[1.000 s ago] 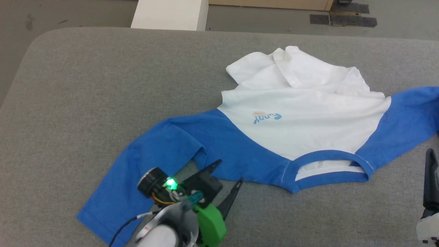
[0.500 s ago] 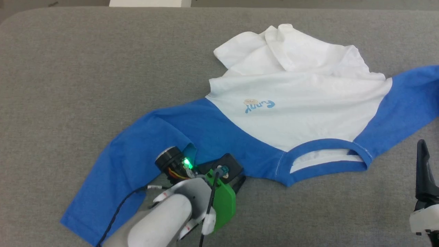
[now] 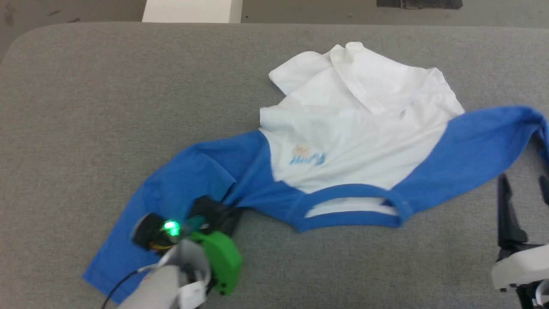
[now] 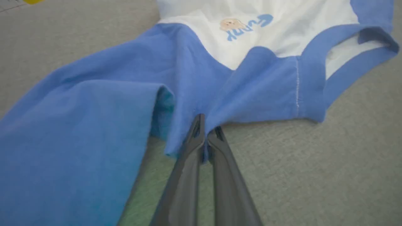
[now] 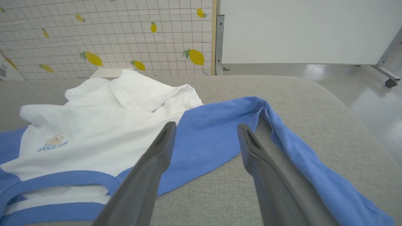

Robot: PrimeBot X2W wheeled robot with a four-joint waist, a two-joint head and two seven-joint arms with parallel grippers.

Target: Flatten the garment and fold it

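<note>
The garment [image 3: 364,128] lies crumpled on the grey table, white body toward the far side, blue collar [image 3: 351,210] toward me, and a blue sleeve spread out to each side. My left gripper [image 3: 227,208] is at the near edge of the left shoulder. In the left wrist view it [image 4: 205,130] is shut on a pinch of the blue hem [image 4: 188,138]. My right gripper [image 3: 523,193] stands open at the lower right, just short of the right sleeve [image 3: 472,146]. In the right wrist view, nothing lies between its fingers [image 5: 205,127], which hover over bare table.
The grey padded table [image 3: 107,107] has rounded corners. A white box [image 3: 191,10] stands past its far edge. The right wrist view shows the right sleeve's end [image 5: 314,175] trailing toward the table's right edge [image 5: 361,125], with floor beyond it.
My left gripper went from open beside the shoulder hem to moving left and only then shutting on it; collar and body shifted that way. The head camera also shifted. Both right fingers now show.
</note>
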